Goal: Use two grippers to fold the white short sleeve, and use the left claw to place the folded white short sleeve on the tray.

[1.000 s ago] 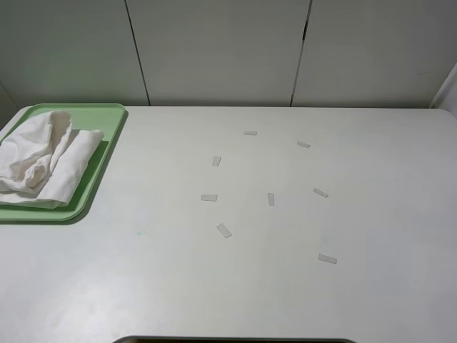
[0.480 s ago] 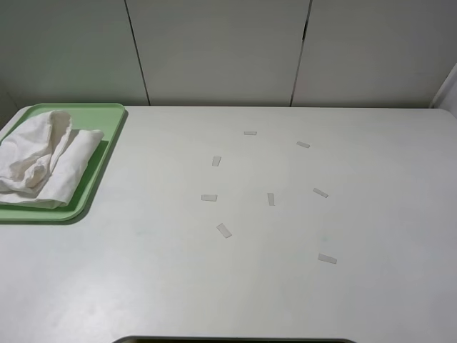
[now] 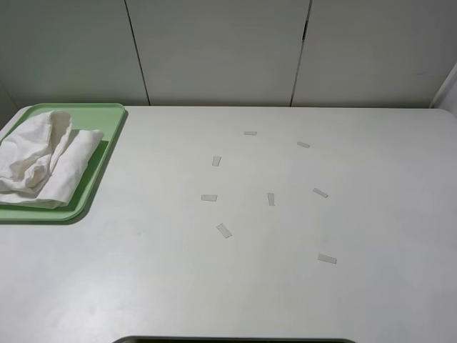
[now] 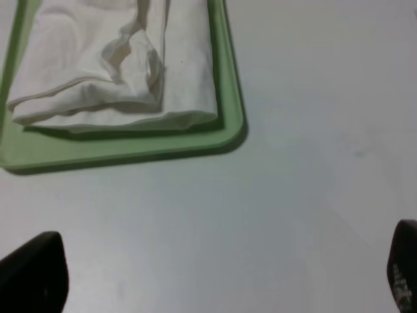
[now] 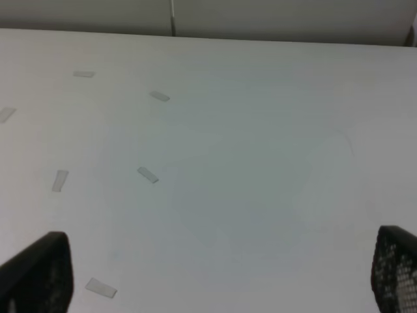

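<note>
shirt point(image 3: 41, 158): folded, rumpled, lying on tray point(image 3: 100, 171); inside tray's left rim
tray: far-left corner of table point(image 3: 285, 286)
L claw point(image 4: 215, 274): jaws wide apart, empty, over bare table near tray's corner
R claw point(image 5: 215, 274): jaws wide apart, empty, over table
tape bits point(image 3: 224, 230): scattered mid-table, well apart from tray

A white table point(image 3: 285, 286) dotted with pale tape strips point(image 3: 224, 230) stands against grey panelled walls point(image 3: 221, 50).
</note>
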You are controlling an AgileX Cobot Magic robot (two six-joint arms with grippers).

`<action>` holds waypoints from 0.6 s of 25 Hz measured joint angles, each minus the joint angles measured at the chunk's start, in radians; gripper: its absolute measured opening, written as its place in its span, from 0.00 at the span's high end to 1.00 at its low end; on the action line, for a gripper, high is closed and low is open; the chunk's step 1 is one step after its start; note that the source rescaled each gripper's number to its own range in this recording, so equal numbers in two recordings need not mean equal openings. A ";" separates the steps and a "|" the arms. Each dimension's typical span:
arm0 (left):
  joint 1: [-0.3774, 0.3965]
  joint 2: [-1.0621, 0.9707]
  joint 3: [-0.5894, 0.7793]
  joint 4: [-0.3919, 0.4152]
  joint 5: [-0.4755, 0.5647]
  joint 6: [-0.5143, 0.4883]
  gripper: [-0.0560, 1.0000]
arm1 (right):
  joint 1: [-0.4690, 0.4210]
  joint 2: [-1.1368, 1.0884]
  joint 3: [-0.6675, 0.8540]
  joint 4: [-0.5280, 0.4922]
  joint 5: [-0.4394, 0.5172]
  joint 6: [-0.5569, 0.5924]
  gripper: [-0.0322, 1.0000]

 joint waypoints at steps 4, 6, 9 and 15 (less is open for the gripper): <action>0.000 0.000 0.000 0.001 0.000 0.007 0.02 | 0.000 0.000 0.000 0.001 0.000 0.000 0.00; 0.000 0.000 0.000 0.002 0.000 0.007 0.02 | 0.000 0.000 0.000 0.001 0.000 0.000 0.00; 0.001 0.000 0.000 0.002 0.000 0.009 0.02 | 0.000 0.000 0.000 0.001 0.000 0.000 0.00; 0.058 0.000 0.000 0.002 0.000 0.010 0.02 | 0.000 0.000 0.000 0.001 0.000 0.000 0.00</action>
